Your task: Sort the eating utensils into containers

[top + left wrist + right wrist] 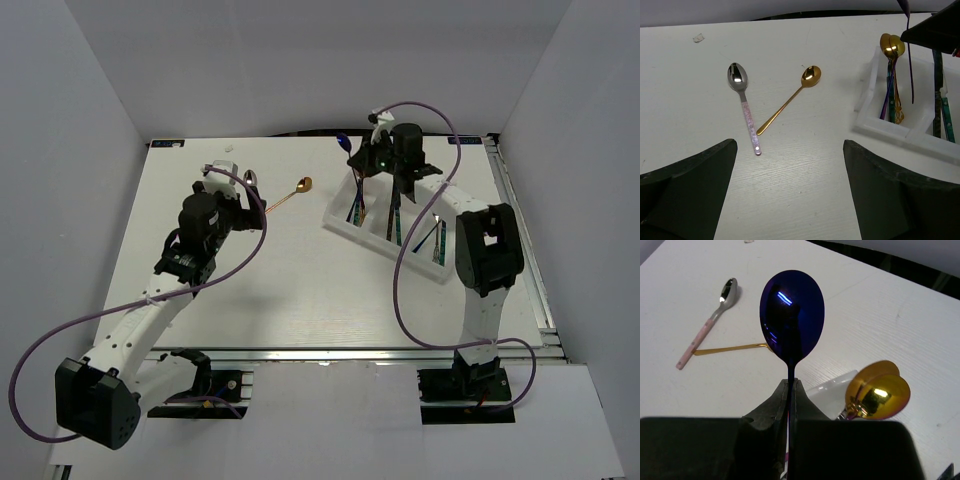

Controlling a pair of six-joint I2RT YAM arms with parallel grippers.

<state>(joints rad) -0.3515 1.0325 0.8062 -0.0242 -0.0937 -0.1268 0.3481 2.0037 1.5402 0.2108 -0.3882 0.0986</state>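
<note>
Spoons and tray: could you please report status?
Right pincer shut on purple spoon over tray. Left pincer open, empty. Pink-handled spoon, gold spoon loose on table.

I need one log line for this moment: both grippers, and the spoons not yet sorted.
left gripper: open, empty | right gripper: shut on blue spoon, above tray | loose on table: gold spoon, pink-handled spoon

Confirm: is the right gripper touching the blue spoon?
Touching. The right wrist view shows the right gripper shut on the blue spoon: the handle runs down between its closed fingertips, with the bowl above them.
</note>
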